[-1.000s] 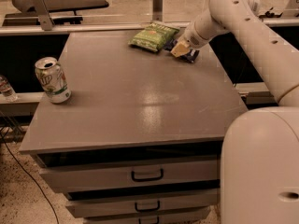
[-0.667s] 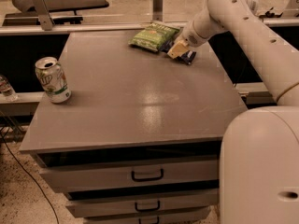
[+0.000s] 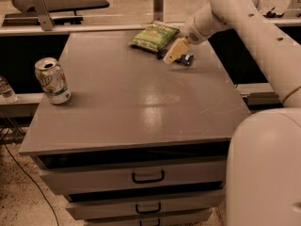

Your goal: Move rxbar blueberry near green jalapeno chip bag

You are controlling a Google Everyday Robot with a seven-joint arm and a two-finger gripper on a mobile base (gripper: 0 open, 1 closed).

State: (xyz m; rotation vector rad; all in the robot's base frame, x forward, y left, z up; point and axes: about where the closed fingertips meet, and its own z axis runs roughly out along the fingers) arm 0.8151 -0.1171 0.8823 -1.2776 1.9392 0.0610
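Note:
The green jalapeno chip bag [image 3: 154, 36] lies at the far middle of the grey table [image 3: 141, 102]. The rxbar blueberry [image 3: 186, 59], a dark-blue flat wrapper, lies on the table just right of and in front of the bag, nearly touching it. My gripper [image 3: 174, 52] hangs from the white arm that reaches in from the right. It is low over the bar, and covers part of the bar.
A green-and-white soda can [image 3: 52, 80] stands upright near the table's left edge. The table top sits on a cabinet with drawers [image 3: 148, 177]. My white body [image 3: 265, 173] fills the lower right. A rail [image 3: 94, 27] runs behind the table.
The gripper has shifted a little to the left, toward the chip bag. The bar stays on the table at about the same place. Bag and can have not moved.

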